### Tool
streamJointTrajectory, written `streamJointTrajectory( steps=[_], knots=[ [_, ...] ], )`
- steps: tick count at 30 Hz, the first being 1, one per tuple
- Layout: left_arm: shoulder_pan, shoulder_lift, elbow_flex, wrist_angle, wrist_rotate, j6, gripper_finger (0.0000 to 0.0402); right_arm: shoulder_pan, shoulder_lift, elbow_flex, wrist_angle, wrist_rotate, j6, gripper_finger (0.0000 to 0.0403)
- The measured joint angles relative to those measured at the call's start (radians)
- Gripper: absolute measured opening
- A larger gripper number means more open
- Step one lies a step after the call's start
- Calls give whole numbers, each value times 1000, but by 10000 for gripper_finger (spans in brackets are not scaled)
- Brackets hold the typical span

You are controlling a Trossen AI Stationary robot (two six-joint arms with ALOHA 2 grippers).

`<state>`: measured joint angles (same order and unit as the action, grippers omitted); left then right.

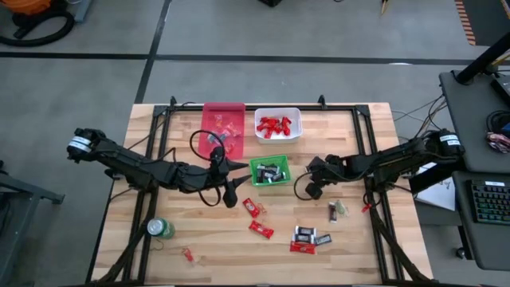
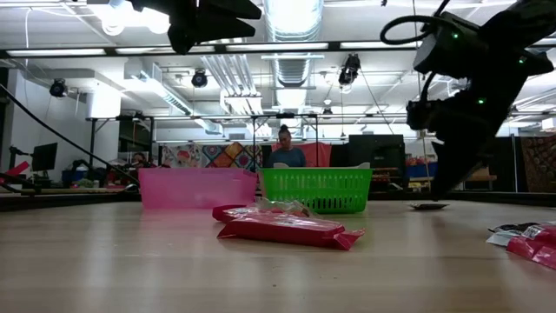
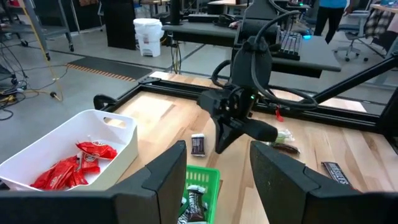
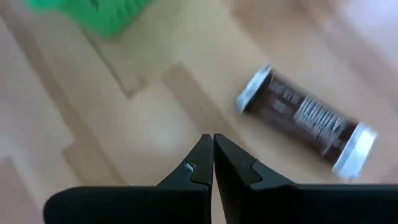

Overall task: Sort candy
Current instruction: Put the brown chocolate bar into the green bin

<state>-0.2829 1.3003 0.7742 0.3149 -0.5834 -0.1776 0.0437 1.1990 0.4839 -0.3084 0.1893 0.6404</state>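
Observation:
Red candy fills the white bin (image 1: 277,125), and dark candy lies in the green bin (image 1: 271,171). More red and dark candy lies loose on the near table (image 1: 303,237). My left gripper (image 3: 214,171) hangs open above the green bin's left rim (image 3: 199,175), with nothing between its fingers. My right gripper (image 4: 213,146) is shut and slants down over bare wood to the right of the green bin. One dark candy with silver ends (image 4: 305,118) lies flat on the wood just beside its tips, apart from them. The left wrist view shows the same candy (image 3: 198,144) beside those shut fingers (image 3: 221,140).
A pink bin (image 1: 223,127) stands at the far edge, left of the white one. A green can (image 1: 160,229) stands near the front left. A black frame (image 1: 370,151) runs along the table's sides. People sit in the room beyond (image 2: 285,148).

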Motion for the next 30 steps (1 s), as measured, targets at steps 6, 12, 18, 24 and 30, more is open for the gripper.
streamJointTrajectory(
  steps=[6, 12, 18, 24, 30],
  knots=[
    [0, 0, 0, 12, 0, -2, 161, 0, 0, 0, -9, -98, 5, 9],
    [0, 0, 0, 34, 0, -4, 161, 10, 0, 0, -38, -123, 16, 9],
    [0, 0, 0, 45, 0, -4, 161, 52, 0, 0, -96, -145, 83, 9],
    [0, 0, 0, 49, 0, -4, 161, 95, 0, 0, -102, -135, 119, 9],
    [0, 0, 0, 53, 0, -4, 161, 123, -1, 0, -94, -37, 122, 9]
  ],
)
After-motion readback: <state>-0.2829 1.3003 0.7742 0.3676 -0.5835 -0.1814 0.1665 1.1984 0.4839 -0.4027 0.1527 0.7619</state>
